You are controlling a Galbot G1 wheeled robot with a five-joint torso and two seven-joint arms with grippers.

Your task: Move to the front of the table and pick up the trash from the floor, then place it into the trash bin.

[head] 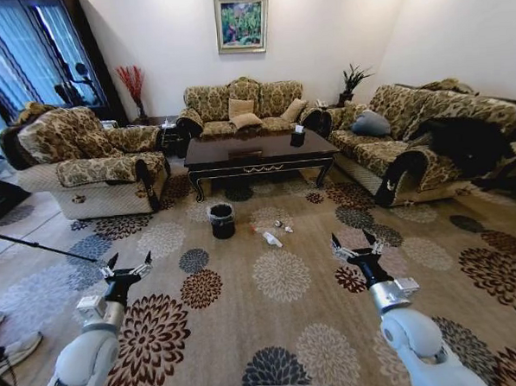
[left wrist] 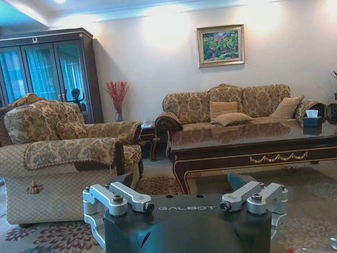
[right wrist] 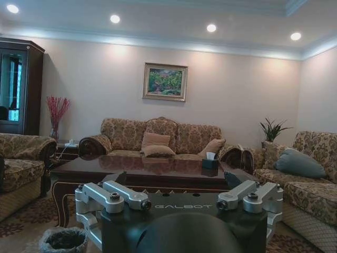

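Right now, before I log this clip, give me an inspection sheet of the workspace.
Surface: patterned floor, open between robot and table.
Job's things: trash bin stands before the table; trash lies on the floor right of it, apart from it.
Clutter: tissue box on the table.
Grippers: left gripper open, raised, nothing in it; right gripper open, raised, nothing in it.
Cables: nothing seen.
Surroundings: sofas around the table, painting on the wall, a person's shoes at the left edge.

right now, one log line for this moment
stage: facing table | trash on floor beside trash bin | left gripper open, raised | right gripper open, raised
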